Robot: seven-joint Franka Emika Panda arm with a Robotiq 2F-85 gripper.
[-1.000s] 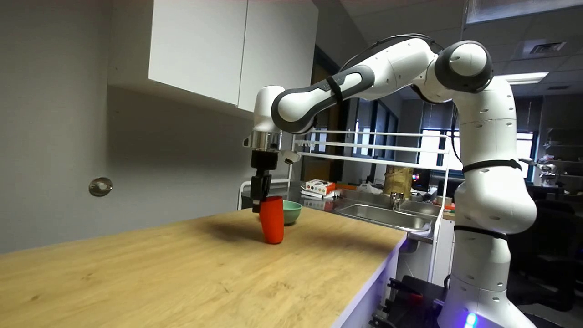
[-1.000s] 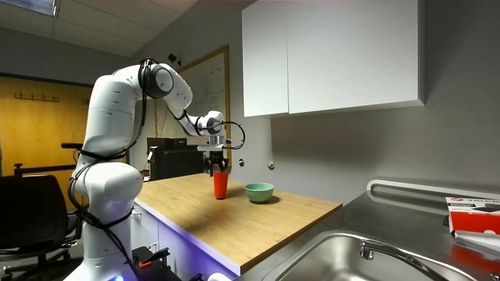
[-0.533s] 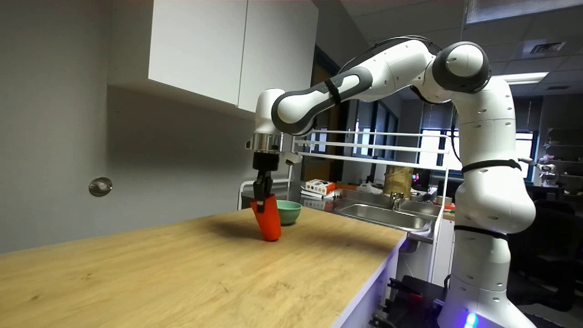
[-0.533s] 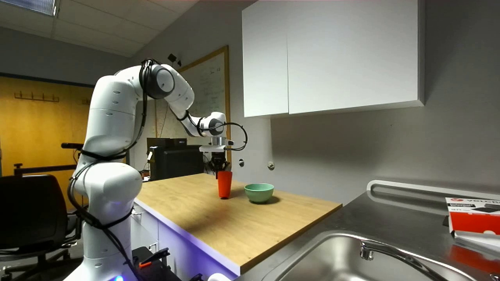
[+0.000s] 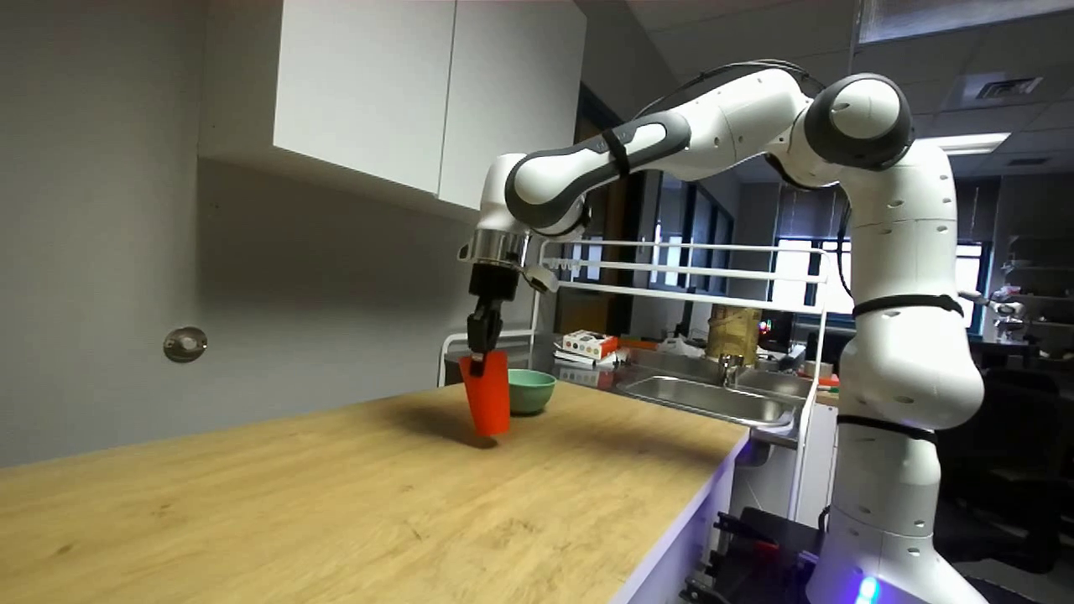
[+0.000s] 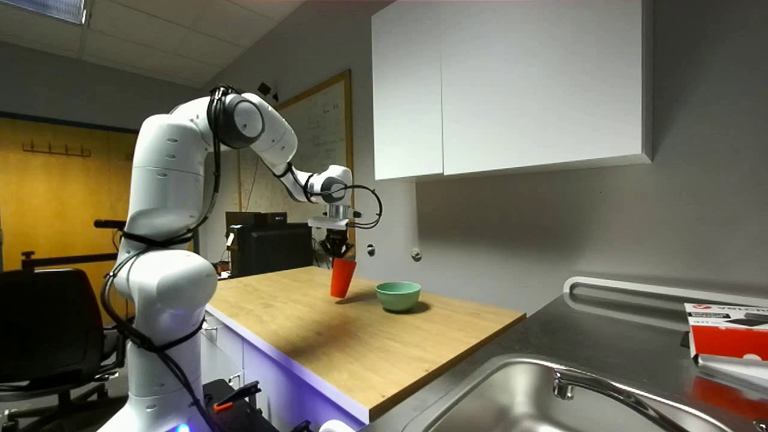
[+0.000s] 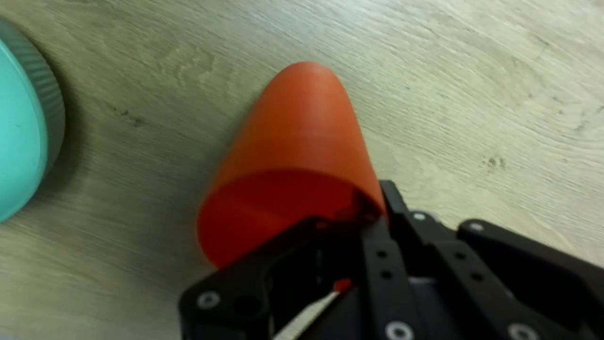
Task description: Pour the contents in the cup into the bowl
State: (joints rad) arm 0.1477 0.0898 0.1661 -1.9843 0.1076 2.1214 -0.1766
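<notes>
The orange-red cup (image 5: 487,403) hangs tilted just off the table in both exterior views, its shadow lying apart from its base. My gripper (image 7: 381,208) is shut on the cup's wall at the rim: one finger is inside the mouth, the other outside. In the wrist view the cup (image 7: 306,127) has its mouth toward the camera; no contents can be made out inside. The green bowl (image 6: 398,297) stands upright on the table a short way from the cup. Only part of the bowl (image 7: 28,123) shows at the wrist view's left edge.
The wooden table (image 5: 352,503) ends at a counter with a metal sink (image 6: 540,390). White cabinets (image 6: 510,90) hang on the wall above. A white rack frame (image 5: 688,295) stands by the sink, and a red and white box (image 6: 729,333) lies on the counter.
My gripper has closed on the cup's rim. The cup first leaned over on the table, then rose off it with the arm. The bowl has stayed in place.
</notes>
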